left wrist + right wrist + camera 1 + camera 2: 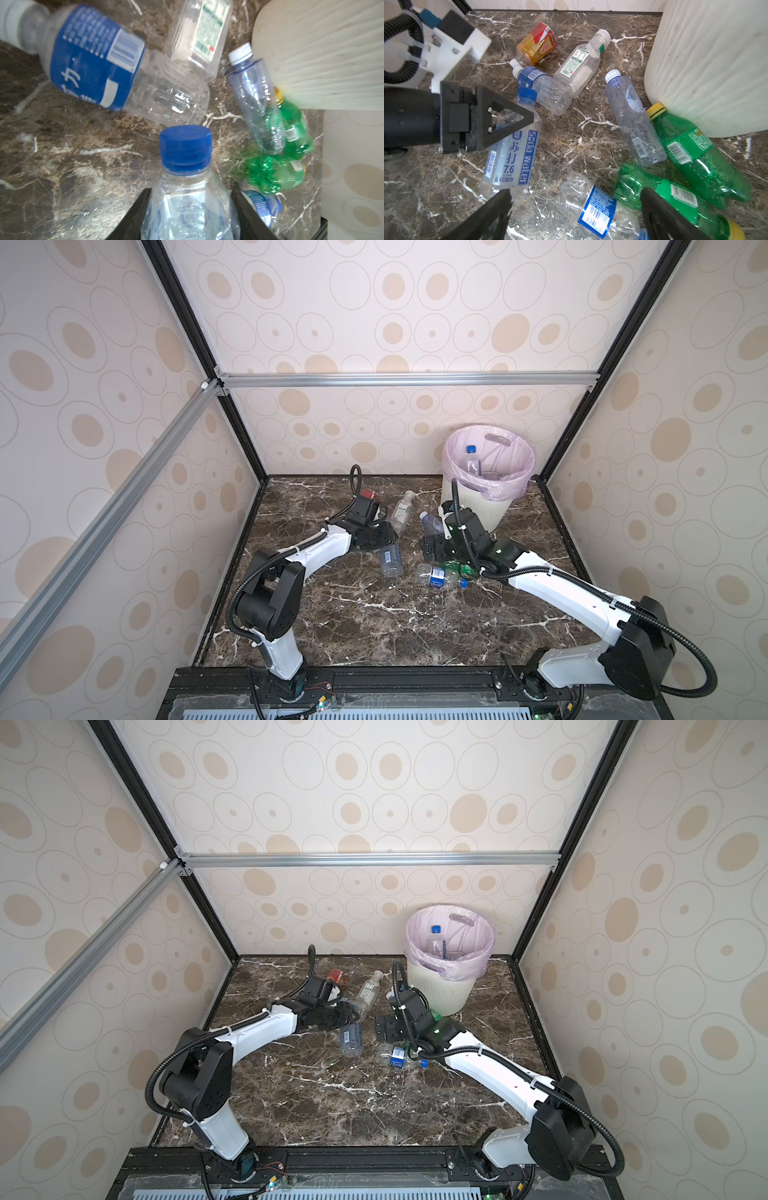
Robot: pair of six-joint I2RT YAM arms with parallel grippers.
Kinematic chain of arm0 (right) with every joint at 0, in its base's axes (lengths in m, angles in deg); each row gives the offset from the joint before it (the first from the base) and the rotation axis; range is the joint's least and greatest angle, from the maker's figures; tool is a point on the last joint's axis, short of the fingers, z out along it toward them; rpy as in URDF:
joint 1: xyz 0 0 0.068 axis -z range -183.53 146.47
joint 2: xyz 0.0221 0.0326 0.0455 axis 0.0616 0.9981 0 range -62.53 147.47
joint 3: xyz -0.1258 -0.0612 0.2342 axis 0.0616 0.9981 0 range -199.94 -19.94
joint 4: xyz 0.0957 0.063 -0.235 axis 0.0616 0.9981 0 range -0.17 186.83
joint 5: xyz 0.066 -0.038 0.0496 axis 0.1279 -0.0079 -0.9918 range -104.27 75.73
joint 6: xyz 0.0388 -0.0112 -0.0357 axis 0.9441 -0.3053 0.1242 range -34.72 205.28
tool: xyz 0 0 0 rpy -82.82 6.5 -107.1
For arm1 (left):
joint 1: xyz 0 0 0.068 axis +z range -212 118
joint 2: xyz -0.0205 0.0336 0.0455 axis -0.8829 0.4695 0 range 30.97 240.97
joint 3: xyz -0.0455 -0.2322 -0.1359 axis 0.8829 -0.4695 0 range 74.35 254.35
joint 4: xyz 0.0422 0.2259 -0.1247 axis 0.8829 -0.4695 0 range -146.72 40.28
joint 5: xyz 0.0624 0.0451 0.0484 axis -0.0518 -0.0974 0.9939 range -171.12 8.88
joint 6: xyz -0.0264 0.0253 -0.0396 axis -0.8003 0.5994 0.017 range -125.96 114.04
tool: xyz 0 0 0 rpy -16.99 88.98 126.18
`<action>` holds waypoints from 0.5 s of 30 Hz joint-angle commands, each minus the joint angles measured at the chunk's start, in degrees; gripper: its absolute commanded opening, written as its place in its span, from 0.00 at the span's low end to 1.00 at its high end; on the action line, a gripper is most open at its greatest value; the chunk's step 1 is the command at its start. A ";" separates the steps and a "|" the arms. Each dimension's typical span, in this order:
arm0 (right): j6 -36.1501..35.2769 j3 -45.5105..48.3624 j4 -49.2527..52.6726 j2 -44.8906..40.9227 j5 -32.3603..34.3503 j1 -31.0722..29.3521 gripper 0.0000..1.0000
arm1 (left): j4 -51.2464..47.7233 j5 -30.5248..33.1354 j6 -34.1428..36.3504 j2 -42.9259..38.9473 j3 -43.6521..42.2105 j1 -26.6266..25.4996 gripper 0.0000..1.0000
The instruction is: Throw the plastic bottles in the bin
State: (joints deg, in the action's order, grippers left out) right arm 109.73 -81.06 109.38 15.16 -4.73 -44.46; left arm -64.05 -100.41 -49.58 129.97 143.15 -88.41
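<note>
Left wrist view: grasp step, left gripper [191,193] clamped on clear blue-capped plastic bottle [186,166] at centre of dark marble table [374,635], right gripper [577,209] spread wide; next, presumably lift toward round cream ribbed bin [494,506], one o'clock.

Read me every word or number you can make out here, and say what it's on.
"soda water": on the label of the blue-capped bottle.
"苏打": same label.
"7.6": same label.
White characters on the blue-label bottle: partly cut off, not readable.
Every other label and barcode: too small or blurred.
</note>
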 commanded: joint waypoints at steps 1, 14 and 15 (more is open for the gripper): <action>1.13 -0.93 -2.77 -0.95 -3.49 -0.43 1.00 | 4.91 -3.50 -3.82 -2.69 2.78 1.12 0.53; 6.10 0.63 -10.64 0.56 -9.78 -1.21 1.00 | 11.80 -6.18 -7.55 -5.83 3.65 1.28 0.54; 6.36 0.70 -11.22 0.90 -10.01 -1.30 1.00 | 12.17 -6.24 -7.84 -6.00 3.56 1.30 0.54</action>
State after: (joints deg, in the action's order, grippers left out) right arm 113.86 -81.01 101.23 15.20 -13.01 -44.81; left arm -54.73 -105.50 -55.48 125.99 144.24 -87.38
